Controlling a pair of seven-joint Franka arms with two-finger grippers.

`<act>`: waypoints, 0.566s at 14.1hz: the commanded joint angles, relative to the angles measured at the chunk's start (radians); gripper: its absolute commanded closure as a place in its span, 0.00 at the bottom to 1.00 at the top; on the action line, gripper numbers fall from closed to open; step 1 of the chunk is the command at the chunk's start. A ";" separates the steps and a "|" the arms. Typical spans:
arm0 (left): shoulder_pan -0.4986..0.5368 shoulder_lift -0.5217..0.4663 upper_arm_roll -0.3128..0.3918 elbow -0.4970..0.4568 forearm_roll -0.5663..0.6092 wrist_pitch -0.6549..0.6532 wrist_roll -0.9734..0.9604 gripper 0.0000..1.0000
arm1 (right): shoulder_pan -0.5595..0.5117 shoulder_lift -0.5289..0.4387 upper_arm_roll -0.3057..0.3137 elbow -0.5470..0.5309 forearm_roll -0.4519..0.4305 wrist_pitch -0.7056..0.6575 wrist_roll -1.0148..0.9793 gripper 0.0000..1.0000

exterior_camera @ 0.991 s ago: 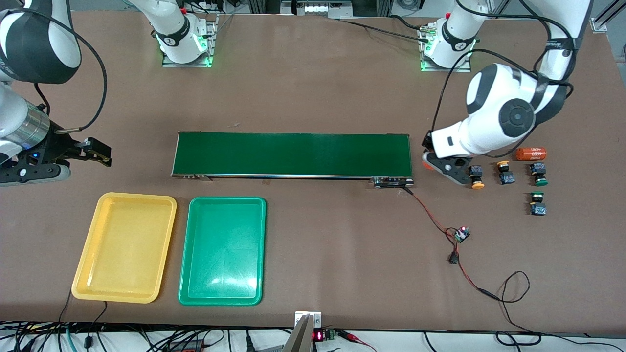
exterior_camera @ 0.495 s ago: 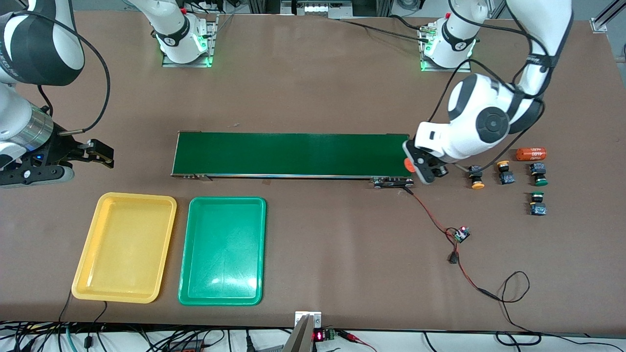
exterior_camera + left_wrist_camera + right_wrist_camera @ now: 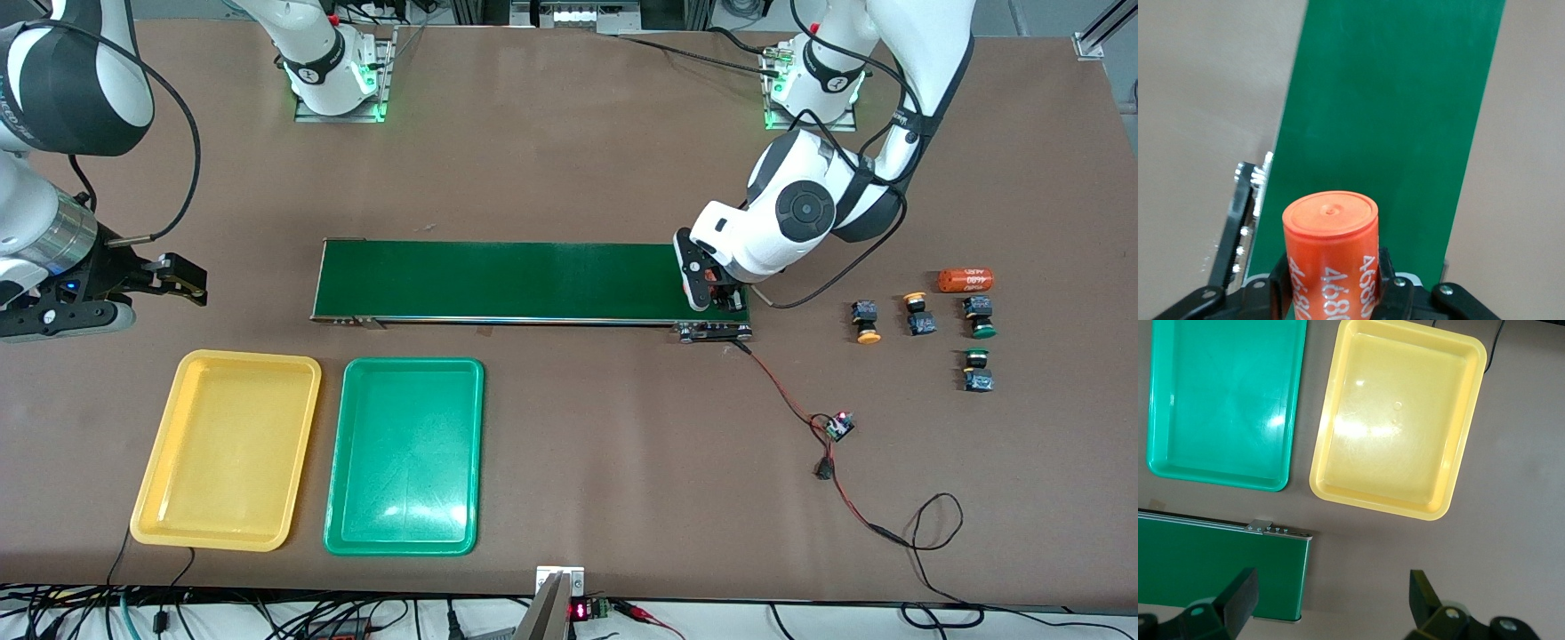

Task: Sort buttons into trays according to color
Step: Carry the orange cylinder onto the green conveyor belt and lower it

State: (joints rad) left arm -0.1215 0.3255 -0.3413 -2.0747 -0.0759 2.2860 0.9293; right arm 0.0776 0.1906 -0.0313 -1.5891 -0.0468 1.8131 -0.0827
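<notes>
Two yellow-capped buttons (image 3: 865, 323) (image 3: 917, 314) and two green-capped buttons (image 3: 980, 317) (image 3: 977, 371) lie on the table at the left arm's end. My left gripper (image 3: 716, 293) (image 3: 1331, 283) is over the conveyor belt's end nearest them, shut on an orange cylinder (image 3: 1330, 247) with white printing. The yellow tray (image 3: 227, 449) (image 3: 1395, 427) and the green tray (image 3: 404, 455) (image 3: 1221, 400) lie side by side with nothing in them, nearer the front camera than the belt. My right gripper (image 3: 178, 280) (image 3: 1331, 593) hangs open over the table at the right arm's end, holding nothing.
The long dark-green conveyor belt (image 3: 533, 280) (image 3: 1391, 100) (image 3: 1205, 567) crosses the table's middle. A second orange cylinder (image 3: 965, 280) lies by the buttons. A red and black cable (image 3: 800, 409) with a small board runs from the belt's end toward the table's front edge.
The left gripper has carried the orange cylinder away from the buttons to over the belt's end. The right arm has hardly moved.
</notes>
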 commanded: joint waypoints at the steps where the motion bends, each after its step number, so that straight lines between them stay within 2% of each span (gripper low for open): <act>1: 0.010 -0.008 0.001 -0.025 0.016 0.013 0.063 1.00 | -0.001 0.001 0.002 0.006 -0.001 0.002 0.001 0.00; 8: 0.005 -0.010 -0.001 -0.042 0.137 0.010 0.071 1.00 | 0.002 0.001 0.002 0.008 0.001 0.009 0.003 0.00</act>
State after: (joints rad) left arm -0.1170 0.3263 -0.3395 -2.0999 0.0244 2.2871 0.9754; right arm 0.0777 0.1906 -0.0313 -1.5890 -0.0468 1.8169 -0.0827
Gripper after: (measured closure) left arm 0.493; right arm 0.000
